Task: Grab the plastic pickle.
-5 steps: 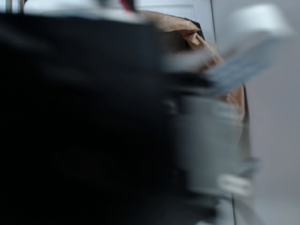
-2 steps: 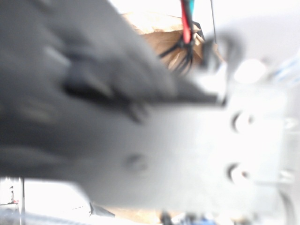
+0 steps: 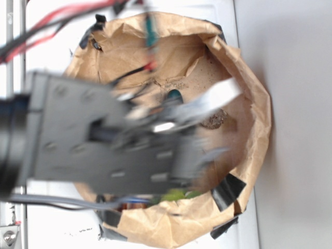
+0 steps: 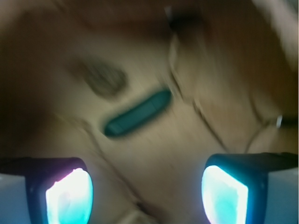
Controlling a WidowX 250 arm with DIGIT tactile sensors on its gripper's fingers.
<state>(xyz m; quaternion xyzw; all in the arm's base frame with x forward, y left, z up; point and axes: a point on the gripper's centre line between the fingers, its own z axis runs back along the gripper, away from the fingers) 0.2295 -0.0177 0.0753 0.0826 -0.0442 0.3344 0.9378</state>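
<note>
Jaws stand wide apart and empty: in the wrist view the two fingers [image 4: 68,193] glow at the bottom corners, w/ bare brown paper between them. Gripper [image 4: 145,191] hovers above the floor of the paper bag [image 3: 259,155], not yet down at the object.

Just beyond the jaws, a bit left of the middle line, lies the plastic pickle [image 4: 138,113], dark green, flat on the paper, its long axis tilted: right end farther, left end nearer. Nothing touches it. Farther and to the left is the brown lump [image 4: 103,80], near but apart from the pickle.

For a good grasp, I think the wrist needs to turn so the fingers close across the short width of the pickle, not along its length. Also shift slightly left to centre on it, then go down until the tips are beside its middle. Plastic looks smooth, so an off-centre pinch can squirt it out. Keep the far finger away from the lump. Pic is blurry, so exact height I cannot tell.
</note>
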